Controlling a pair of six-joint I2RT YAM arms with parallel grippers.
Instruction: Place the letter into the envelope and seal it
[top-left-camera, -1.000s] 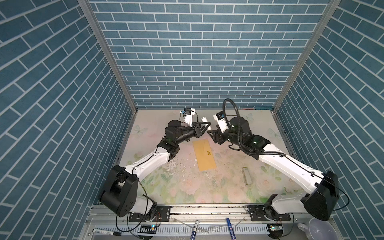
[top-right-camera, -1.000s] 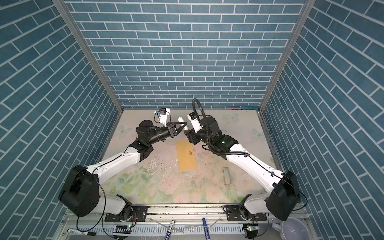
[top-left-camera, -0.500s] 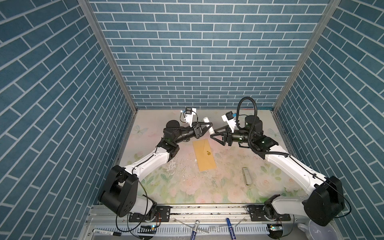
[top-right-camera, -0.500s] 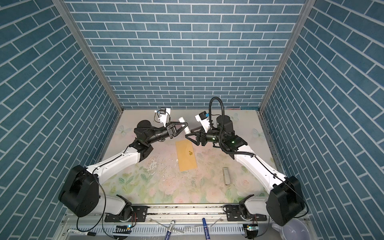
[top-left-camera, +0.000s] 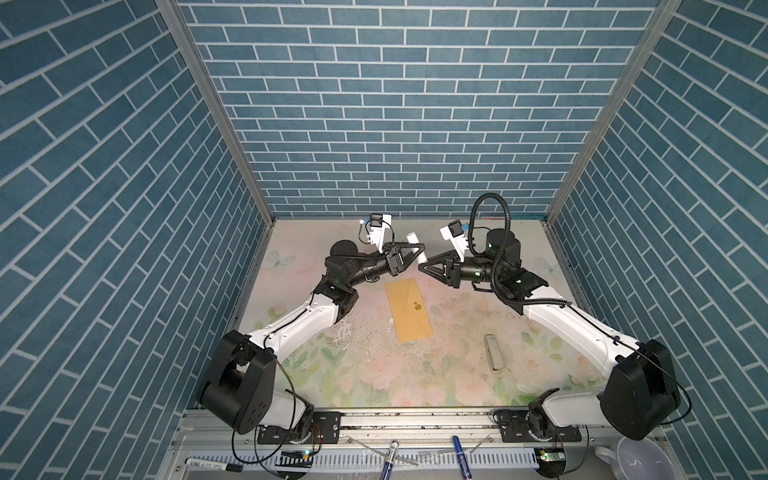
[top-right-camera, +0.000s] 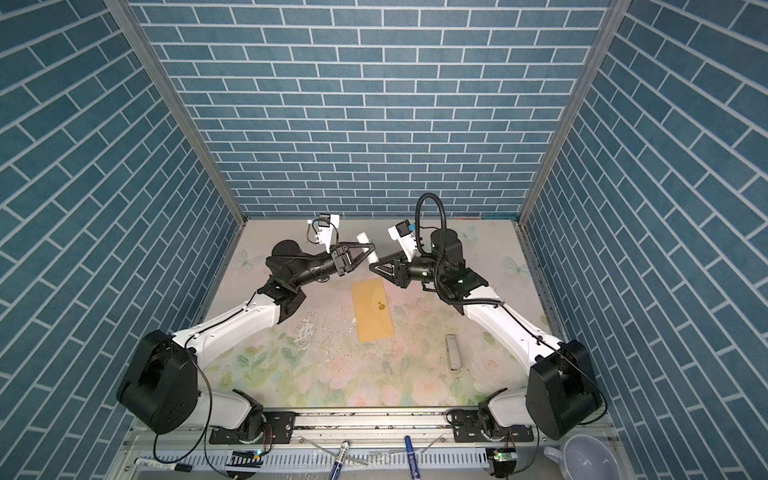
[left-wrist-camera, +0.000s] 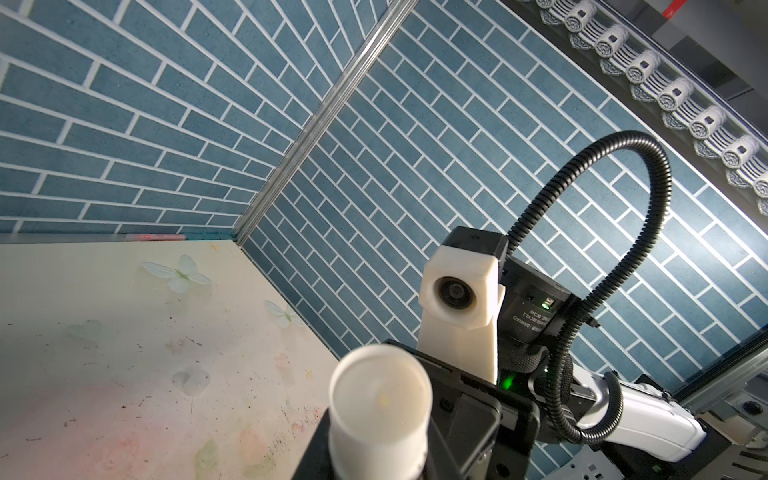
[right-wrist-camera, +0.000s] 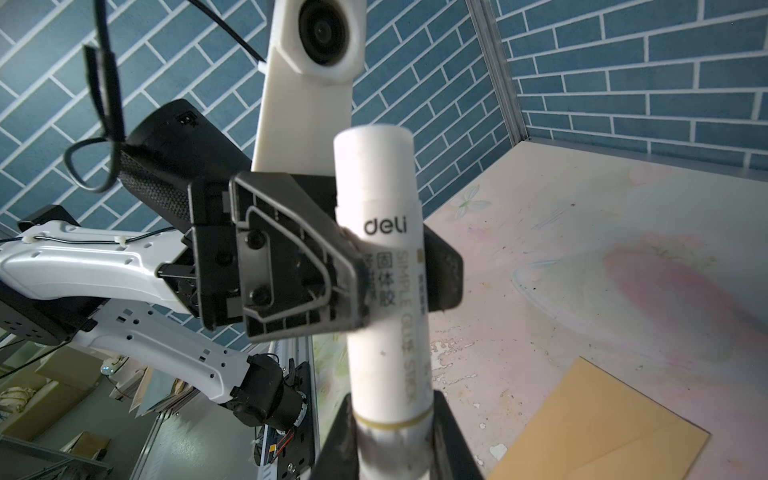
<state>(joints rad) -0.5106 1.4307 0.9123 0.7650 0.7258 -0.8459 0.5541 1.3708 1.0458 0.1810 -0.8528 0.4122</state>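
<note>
So both arms are meeting up in the air over the far end of the envelope (top-left-camera: 409, 311), which is lying flat on the table (top-left-camera: 374, 374) with its little gold flower sticker (top-left-camera: 417, 306) facing up. I can't spot the letter in any view; my guess is it's already inside, but nothing here confirms that. The left gripper (right-wrist-camera: 399, 266) is clamped around the middle of a white glue stick (right-wrist-camera: 378, 187), and the right gripper (right-wrist-camera: 395, 449) looks pinched onto one end of it, down by the gold band, fingers (right-wrist-camera: 451, 436) snug on both sides. It reads to me like a cap pull or a twist to get the glue out for sealing. Things I'd worry about: that stick is smooth and round, so if the two arms pull slightly off-axis it could pivot in the left jaws or squirt out and drop right onto the envelope. If the end comes off suddenly, the freed piece could fall and roll away. And later on, nothing is holding that envelope down, so rubbing glue on it could just drag it across the table, or smear glue where the flap doesn't land.
</note>
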